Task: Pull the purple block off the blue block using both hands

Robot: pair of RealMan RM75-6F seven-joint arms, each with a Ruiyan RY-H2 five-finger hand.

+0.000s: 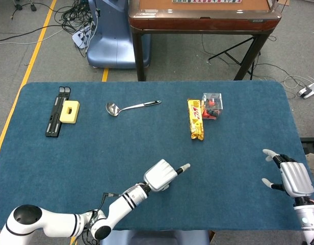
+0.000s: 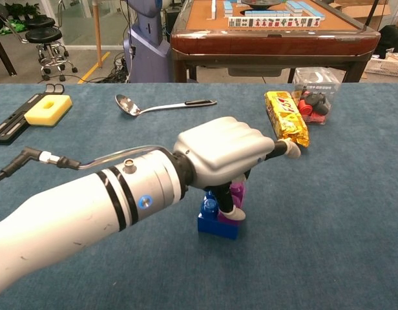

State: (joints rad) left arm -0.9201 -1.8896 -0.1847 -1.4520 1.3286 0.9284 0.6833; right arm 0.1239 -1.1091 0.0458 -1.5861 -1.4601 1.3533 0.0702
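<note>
Two hands show over my blue-carpeted table [image 1: 55, 163], with only the left one at work. Seen from the chest camera, my left hand [image 2: 228, 152] sits near the table's six o'clock edge, its fingers curled down around the purple block [image 2: 237, 192] and clamped on it, one finger sticking out toward three o'clock. The purple block is on top of the blue block [image 2: 216, 223], tucked under the palm and touching it; the blue block rests flat on the cloth. In the head view the left hand [image 1: 161, 174] hides both blocks. My right hand [image 1: 292, 176] hangs at the four o'clock corner, well apart from the blocks, fingers spread and holding nothing. Toward twelve o'clock lie a yellow snack packet [image 1: 195, 119] just beside a clear box [image 1: 212, 105] of red and black pieces, a metal ladle [image 1: 131, 106], and at ten o'clock a yellow sponge [image 1: 69, 111] resting on a black tool [image 1: 54, 122].
</note>
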